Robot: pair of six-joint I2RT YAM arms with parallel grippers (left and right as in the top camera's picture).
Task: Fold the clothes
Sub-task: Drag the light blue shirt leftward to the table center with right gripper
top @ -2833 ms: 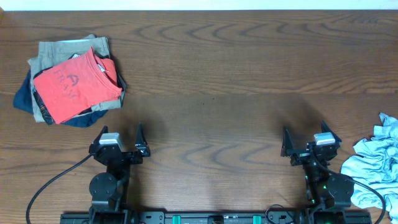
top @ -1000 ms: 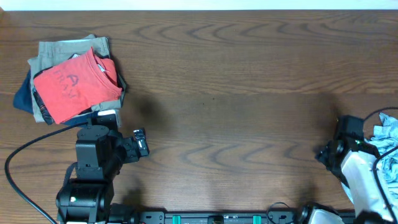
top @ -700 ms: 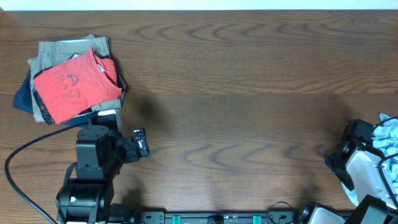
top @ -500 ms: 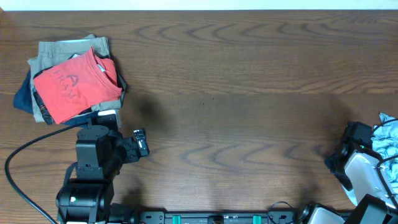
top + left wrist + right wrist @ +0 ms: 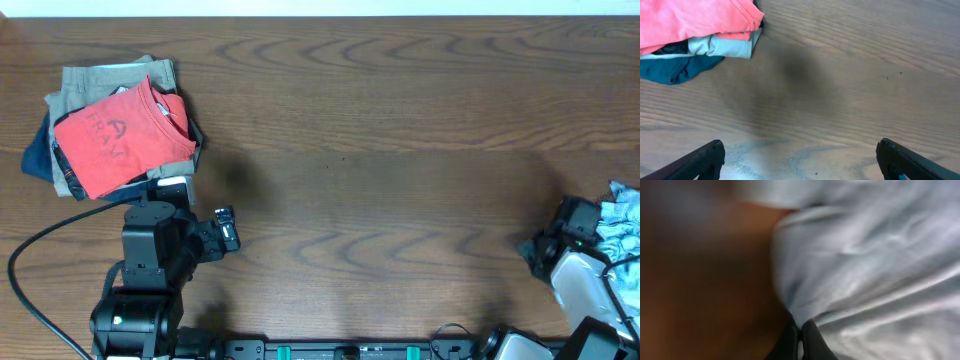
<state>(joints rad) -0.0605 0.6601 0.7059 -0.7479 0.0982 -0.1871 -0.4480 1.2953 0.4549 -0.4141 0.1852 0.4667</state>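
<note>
The clothes, a pale light-blue wrinkled garment, lie bunched at the table's right edge, partly cut off by the frame. In the right wrist view the fabric fills the right side, blurred. My right gripper is at the garment's left edge, jaws pressed together with a fold of the cloth pinched between them. My left gripper hovers over bare wood near the front left, jaws wide apart and holding nothing.
A stack of folded garments sits at the back left: a red-orange printed T-shirt on top of khaki and navy pieces. The dark wooden table stretches between the arms. A black cable loops at the front left.
The right gripper has closed on the garment's edge after moving right toward it. The left arm has held still over the last second.
</note>
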